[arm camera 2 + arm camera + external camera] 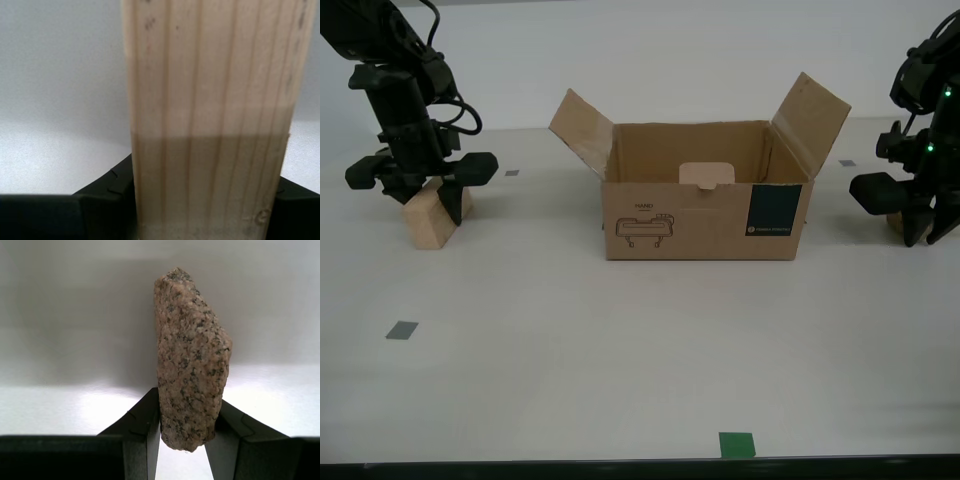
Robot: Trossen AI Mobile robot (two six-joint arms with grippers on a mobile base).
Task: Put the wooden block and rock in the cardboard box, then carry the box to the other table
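Here, block: the wooden block (210, 120) sat between the jaws of my second gripper (200, 210), which pressed on both its sides, at the exterior view's left and apparently on the table (620, 360).
Rock: the rock (192, 360) was pinched between the jaws of my first gripper (185, 440), at the exterior view's right; there it was nearly hidden behind the fingers.
Box: the cardboard box (705, 215) stood open in the middle, well apart from both, side flaps up.
Rock risk: the hold was low on a lumpy, uneven stone, so it could have twisted or slipped out on the way.
Flap risk: a low approach could have caught a raised flap and shoved the light box.
Block risk: the block was wide for the jaws; a drop from height could have bounced or shifted the box.
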